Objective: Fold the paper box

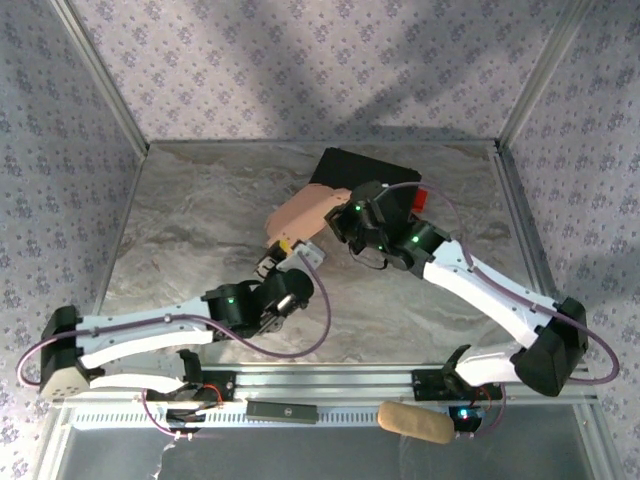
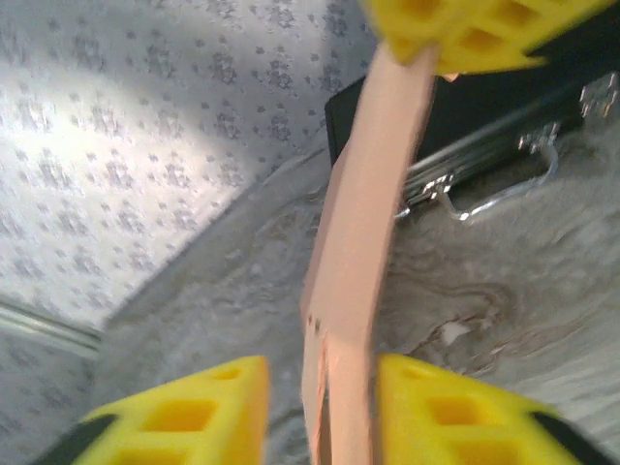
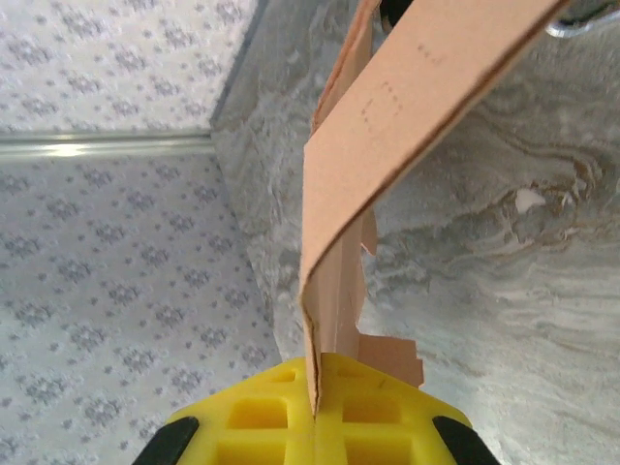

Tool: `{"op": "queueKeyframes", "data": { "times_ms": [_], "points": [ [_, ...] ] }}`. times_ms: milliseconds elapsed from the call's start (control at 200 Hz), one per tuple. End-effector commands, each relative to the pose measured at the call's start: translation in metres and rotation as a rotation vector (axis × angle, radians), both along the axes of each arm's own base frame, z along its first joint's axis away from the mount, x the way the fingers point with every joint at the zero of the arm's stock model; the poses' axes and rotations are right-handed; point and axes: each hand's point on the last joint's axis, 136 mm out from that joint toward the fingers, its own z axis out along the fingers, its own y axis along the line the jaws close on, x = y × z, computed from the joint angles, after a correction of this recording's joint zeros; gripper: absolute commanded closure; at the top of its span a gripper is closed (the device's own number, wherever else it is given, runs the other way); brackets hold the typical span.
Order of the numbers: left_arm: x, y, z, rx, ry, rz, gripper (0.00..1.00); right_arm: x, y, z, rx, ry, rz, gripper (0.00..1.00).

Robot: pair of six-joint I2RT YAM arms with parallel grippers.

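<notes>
The paper box (image 1: 305, 212) is a salmon-pink flattened cardboard piece held up above the table, between the two grippers. My right gripper (image 1: 345, 212) is shut on its far edge; in the right wrist view the yellow fingers (image 3: 318, 387) meet with the cardboard's edge (image 3: 387, 126) pinched between them. My left gripper (image 1: 283, 252) is at the near end. In the left wrist view its yellow jaws (image 2: 320, 387) stand apart around the cardboard strip (image 2: 354, 242), with a gap on the left side. The right gripper's yellow fingertips (image 2: 475, 34) show at the top of that view.
A black hard case (image 1: 365, 170) with a metal handle (image 2: 504, 179) lies at the back of the marble-patterned table (image 1: 200, 230), just behind the cardboard. A small red object (image 1: 422, 198) sits by the case. Patterned walls enclose the table. A tan object (image 1: 415, 422) rests on the front rail.
</notes>
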Motion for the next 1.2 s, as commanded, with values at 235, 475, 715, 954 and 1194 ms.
{"op": "queueKeyframes", "data": {
  "times_ms": [235,475,715,954,1194],
  "points": [
    [-0.020,0.041,0.089,-0.400,0.019,0.005,0.53,-0.002,-0.031,0.036,0.006,-0.044,-0.082,1.00],
    [-0.024,0.084,0.102,-0.546,0.024,0.097,0.50,-0.068,-0.078,0.071,-0.035,-0.106,-0.196,1.00],
    [-0.029,0.115,0.105,-0.672,0.077,0.174,0.50,-0.117,-0.112,0.084,-0.067,0.012,-0.348,1.00],
    [-0.022,0.081,0.077,-0.705,0.329,0.126,0.49,-0.026,-0.082,0.023,-0.011,0.285,-0.471,1.00],
    [-0.031,-0.020,0.023,-0.707,0.610,-0.113,0.55,0.001,-0.076,-0.025,0.013,0.399,-0.485,1.00]
  ]
}}
